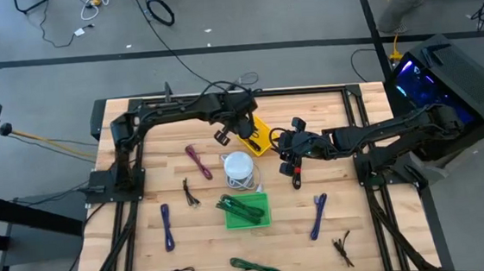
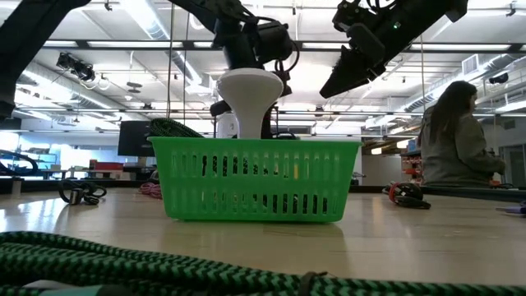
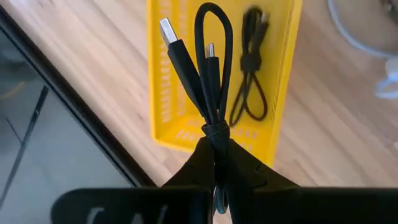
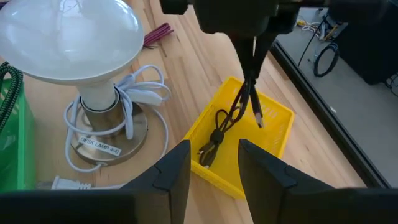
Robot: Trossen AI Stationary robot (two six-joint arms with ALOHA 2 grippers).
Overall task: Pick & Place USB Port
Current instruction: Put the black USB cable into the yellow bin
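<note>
My left gripper [image 3: 217,152] [image 1: 235,129] is shut on a black USB cable [image 3: 208,68] folded into a short tied bundle. It holds the bundle above a yellow tray [image 3: 283,93] [image 4: 273,134] at the table's far middle. A second tied black cable [image 3: 250,81] lies in the tray. My right gripper [image 4: 214,168] [image 1: 285,154] hangs open to the right of the tray, with nothing between its fingers. Under it a small black piece with red marks [image 1: 297,174], as far as I can tell the USB port, lies on the table. My left gripper pinches the cable bundle between its two fingers at the tied end [image 3: 217,132]. The fingers slant down from above and lie along the bundle. The loop and both plugs [image 4: 258,118] hang below the fingertips, clear of the tray.
A white desk lamp [image 1: 238,166] [image 4: 68,31] with a coiled white cord stands just near of the tray. A green basket [image 1: 248,209] [image 2: 255,181] sits in front of it. Purple, maroon and green cables and dark tied cables lie scattered over the near half of the table.
</note>
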